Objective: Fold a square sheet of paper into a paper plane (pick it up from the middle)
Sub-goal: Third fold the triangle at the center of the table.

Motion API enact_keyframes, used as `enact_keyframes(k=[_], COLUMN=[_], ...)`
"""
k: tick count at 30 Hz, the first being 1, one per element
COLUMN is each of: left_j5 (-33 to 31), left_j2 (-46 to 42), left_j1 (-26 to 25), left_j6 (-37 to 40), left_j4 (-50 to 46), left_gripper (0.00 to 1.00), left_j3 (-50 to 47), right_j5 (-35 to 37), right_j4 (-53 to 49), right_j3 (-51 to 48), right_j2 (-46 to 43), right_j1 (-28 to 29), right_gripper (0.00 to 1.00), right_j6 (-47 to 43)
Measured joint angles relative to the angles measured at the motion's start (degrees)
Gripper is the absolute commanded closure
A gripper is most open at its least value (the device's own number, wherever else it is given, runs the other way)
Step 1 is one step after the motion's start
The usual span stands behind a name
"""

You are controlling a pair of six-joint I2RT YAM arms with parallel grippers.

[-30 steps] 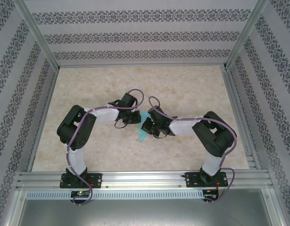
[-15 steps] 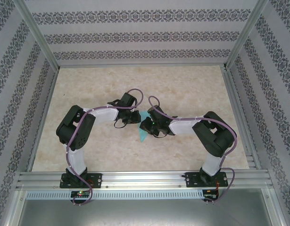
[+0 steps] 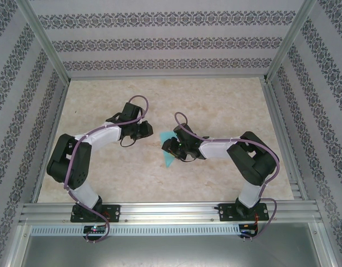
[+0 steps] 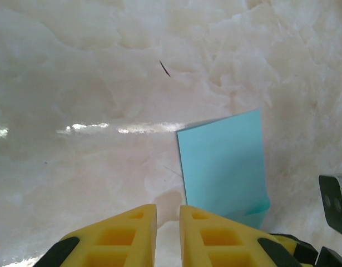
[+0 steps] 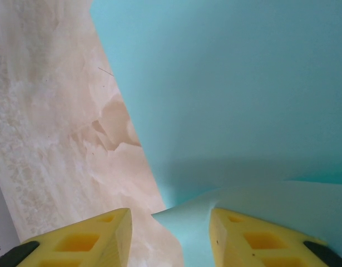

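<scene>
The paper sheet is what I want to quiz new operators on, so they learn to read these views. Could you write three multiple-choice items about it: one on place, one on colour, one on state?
1. In the top view, the paper sheet lies:
A) far from both grippers
B) under the right gripper
C) hanging in mid-air

2. The sheet's colour is:
A) turquoise-blue
B) red
C) white

3. The left gripper is:
A) clamped on the sheet
B) pressing the sheet flat
C) apart from the sheet, holding nothing

Answers:
1 B, since the sheet's edges stick out from beneath the right gripper in the top view.
2 A, since both wrist views show the same turquoise-blue.
3 C, since the left wrist view shows bare table between its fingers, with the sheet ahead and to one side.
</scene>
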Motion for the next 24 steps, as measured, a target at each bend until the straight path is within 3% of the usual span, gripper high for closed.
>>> enact_keyframes(k=[6, 16, 24], left_j5=[3.6, 7.0, 9.6], left_j2=[0.0, 0.1, 1.7], left_j1=[0.0, -2.9, -7.2], left_j6=[0.0, -0.7, -2.8], left_j4=[0.0, 0.7, 3.1], left_gripper=[0.81, 0.88, 0.97], left_j3=[-1.0, -1.7, -4.2], right_j5=[0.2, 0.7, 0.7], right_j4=[-0.5, -1.8, -1.8], right_j3=[0.0, -0.5, -0.5], right_j2=[0.0, 0.3, 0.3], right_j1=[0.0, 0.0, 0.0], right_gripper=[0.70, 1.00, 1.00], right_j6=[-0.3, -1.0, -1.1])
